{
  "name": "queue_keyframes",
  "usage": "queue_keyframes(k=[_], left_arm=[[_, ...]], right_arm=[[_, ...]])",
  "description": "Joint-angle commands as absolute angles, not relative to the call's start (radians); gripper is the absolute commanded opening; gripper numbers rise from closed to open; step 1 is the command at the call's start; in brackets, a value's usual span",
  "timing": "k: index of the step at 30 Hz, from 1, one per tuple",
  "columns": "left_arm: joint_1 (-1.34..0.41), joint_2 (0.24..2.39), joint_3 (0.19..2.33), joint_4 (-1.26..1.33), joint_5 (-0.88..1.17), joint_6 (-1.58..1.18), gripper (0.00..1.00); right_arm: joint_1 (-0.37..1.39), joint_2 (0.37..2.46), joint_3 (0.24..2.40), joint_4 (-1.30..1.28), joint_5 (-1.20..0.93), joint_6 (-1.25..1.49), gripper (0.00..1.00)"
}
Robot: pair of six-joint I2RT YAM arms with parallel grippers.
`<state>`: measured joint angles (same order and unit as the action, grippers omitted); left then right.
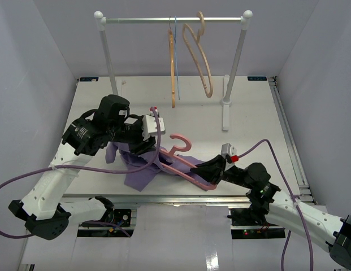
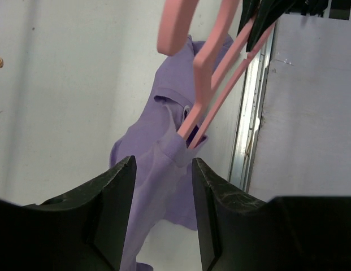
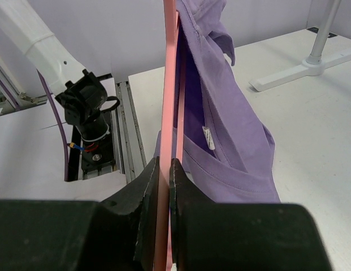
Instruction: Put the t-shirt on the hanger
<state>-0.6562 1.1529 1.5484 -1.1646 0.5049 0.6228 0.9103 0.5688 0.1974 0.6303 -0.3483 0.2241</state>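
1. Closest to my right wrist camera, my right gripper (image 3: 163, 169) is clamped tight on a pink bar of the hanger (image 3: 170, 84), one finger pressed flat on each side.
2. The hanger runs edge-on away from that grip, and the t-shirt (image 3: 232, 130) drapes down its right side.
3. My left gripper (image 2: 163, 164) is closed only part-way. A fold of the purple cloth shows through the gap, beyond both fingers.
4. Beyond those fingers, two pink bars pass into an opening in the cloth. I cannot tell whether it is the neck or a sleeve.
5. From above, shirt and hanger sit between my two arms over the near middle of the table (image 1: 248, 113).
6. At the far end stands a rack (image 1: 175, 20) carrying wooden hangers (image 1: 200, 62).
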Motion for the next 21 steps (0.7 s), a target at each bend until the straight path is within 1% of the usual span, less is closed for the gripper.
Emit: queue_keyframes(k=[1, 6, 12, 18, 21], left_arm=[[-0.666, 1.115, 1.525, -1.224, 0.536, 0.66, 0.56], [-0.667, 1.095, 1.447, -1.23, 0.444, 0.66, 0.57], [-0.667, 1.075, 1.397, -1.146, 0.333, 0.713, 0.58], [-0.667, 1.062, 1.392, -1.108, 0.366, 0.708, 0.59], [-0.667, 1.092, 1.36, -1.159, 0.45, 0.712, 0.56]], right_arm=[[0.911, 0.565, 0.219, 0.706, -0.376, 0.208, 0.08], [0.913, 0.561, 0.227, 0.692, -0.385, 0.204, 0.08], [0.911, 0.571, 0.232, 0.692, -0.422, 0.204, 0.08], [0.913, 0.576, 0.233, 0.687, -0.43, 0.201, 0.08], [0.913, 0.578, 0.236, 0.698, -0.434, 0.202, 0.08]])
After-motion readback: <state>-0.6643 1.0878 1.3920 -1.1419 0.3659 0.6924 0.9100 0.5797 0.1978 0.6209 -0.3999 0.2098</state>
